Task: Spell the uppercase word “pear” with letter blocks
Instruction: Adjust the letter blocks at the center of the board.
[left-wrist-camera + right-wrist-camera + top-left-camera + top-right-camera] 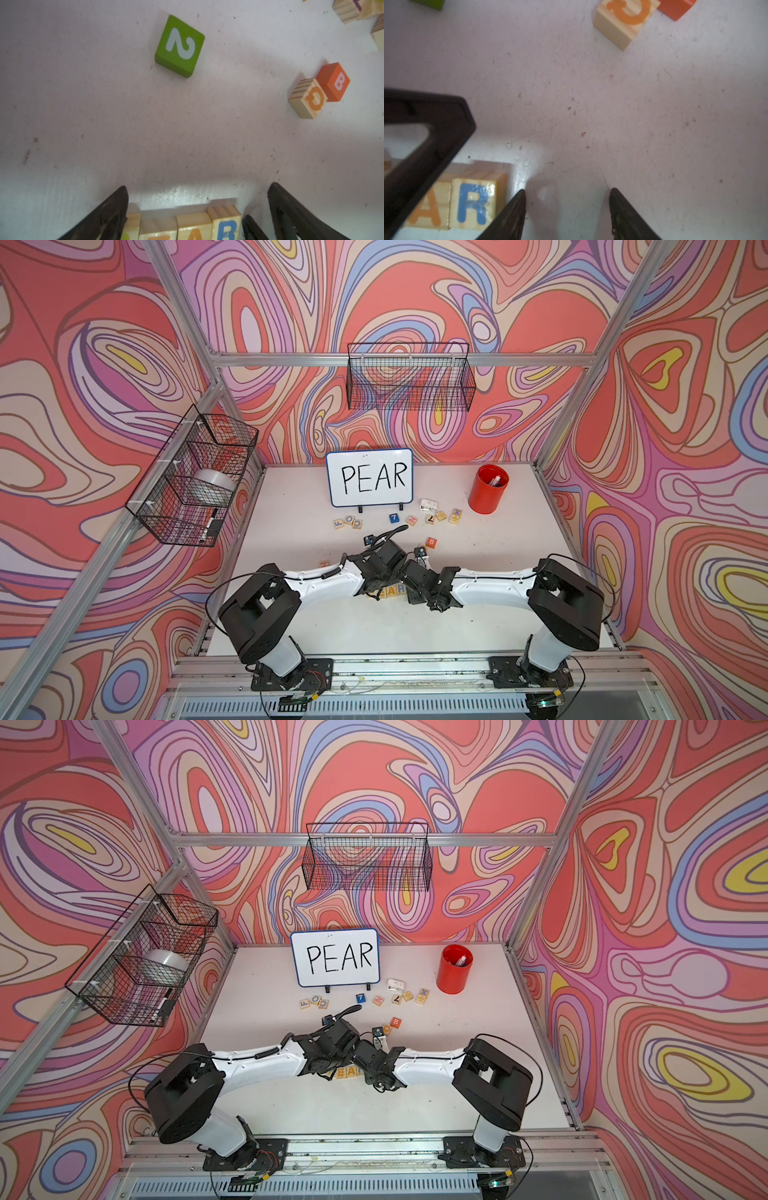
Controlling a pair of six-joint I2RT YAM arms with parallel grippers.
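Cubes of pale wood, the letter blocks [390, 592], sit side by side in a row on the white table [498, 539]. The row is near the front, about in the middle, under both arms. The A and the blue R [473, 202] show clearly, but the P end is mostly hidden. The left gripper [198, 187] is spread wide, with one finger on each side of the row, and grips nothing. The right gripper [568, 190] is about half open just right of the R, with only bare table between its fingers. A whiteboard [370, 477] saying PEAR stands at the far side.
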